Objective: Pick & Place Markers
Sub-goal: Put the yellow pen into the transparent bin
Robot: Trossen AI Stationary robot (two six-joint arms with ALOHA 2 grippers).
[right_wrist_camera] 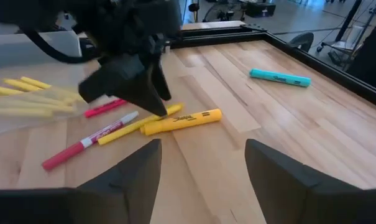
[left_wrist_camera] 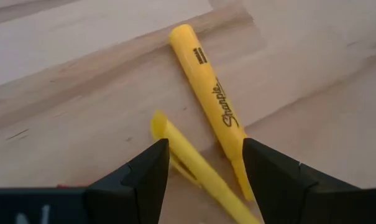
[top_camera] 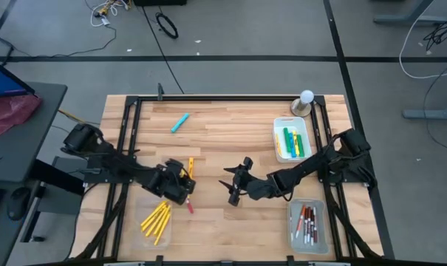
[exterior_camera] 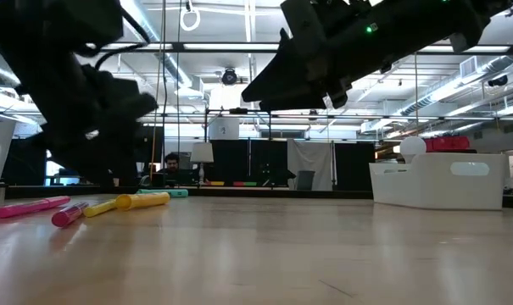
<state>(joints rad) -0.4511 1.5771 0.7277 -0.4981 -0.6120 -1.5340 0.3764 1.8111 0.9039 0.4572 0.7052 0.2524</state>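
Loose markers lie flat on the wooden table: a thick yellow one (left_wrist_camera: 203, 81), a thin yellow one (left_wrist_camera: 186, 158), a red-and-white one (right_wrist_camera: 88, 143), a pink one (right_wrist_camera: 107, 107) and a light blue one (top_camera: 180, 123) farther back. My left gripper (top_camera: 184, 182) hangs open just above the two yellow markers, slanting down, its fingers on either side of the thin one's near part. My right gripper (top_camera: 230, 185) stands open above bare table to the right of them, pointing at them with nothing between its fingers (right_wrist_camera: 135, 174).
A clear tray (top_camera: 143, 205) of yellow markers sits at the near left. A white tray (top_camera: 278, 140) holding green and yellow markers is at the far right, and a clear tray (top_camera: 318, 207) of white and red ones at the near right. A white ball on a stand (top_camera: 306, 100) is at the far right corner. A black frame (top_camera: 208, 97) rims the table.
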